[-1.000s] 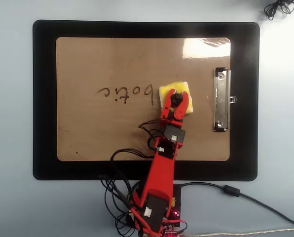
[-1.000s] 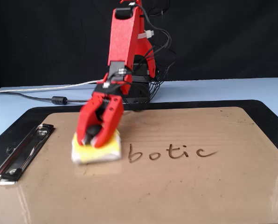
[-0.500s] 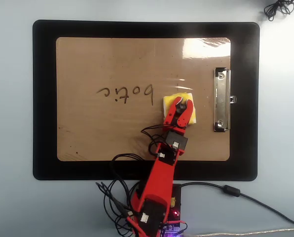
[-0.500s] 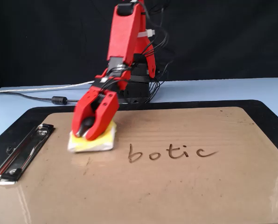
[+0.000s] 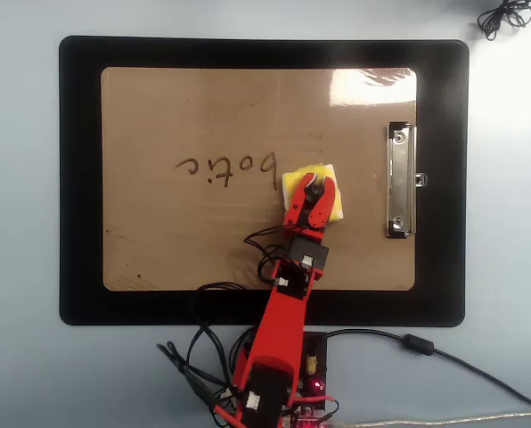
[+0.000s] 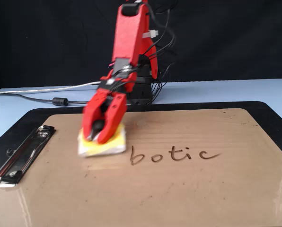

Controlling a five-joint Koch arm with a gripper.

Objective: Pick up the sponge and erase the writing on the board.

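since the frame half a second back, our tool (image 5: 309,185) has slid the sponge (image 5: 333,209) away from the clip (image 5: 401,181) and back toward the writing (image 5: 226,171); a second ago it sat in much the same spot, so we read this as a back-and-forth scrub. the letters themselves look unchanged across those frames.

our tool (image 6: 96,134) is clenched on the sponge's black knob, red jaws closed around it from above, and the yellow pad (image 6: 103,145) sits flat under the tool on the board (image 5: 159,241). in the overhead view the pad's edge lies just beside the first remaining letter, the "b", on the side of the tool away from the clip. whether it touches the stroke we cannot tell. in the fixed view the pad looks blurred, and the word runs off to the right of the tool.

as to progress, we judge the pick-up done and the erasing partly done: only "botic" shows, and the patch beneath and around the tool is bare. all five remaining letters are left to wipe. we expect the next strokes need to carry the pad across the word, away from the clip, keeping it pressed flat. the board rests on a black mat (image 5: 78,178) on the pale bench (image 5: 16,214).
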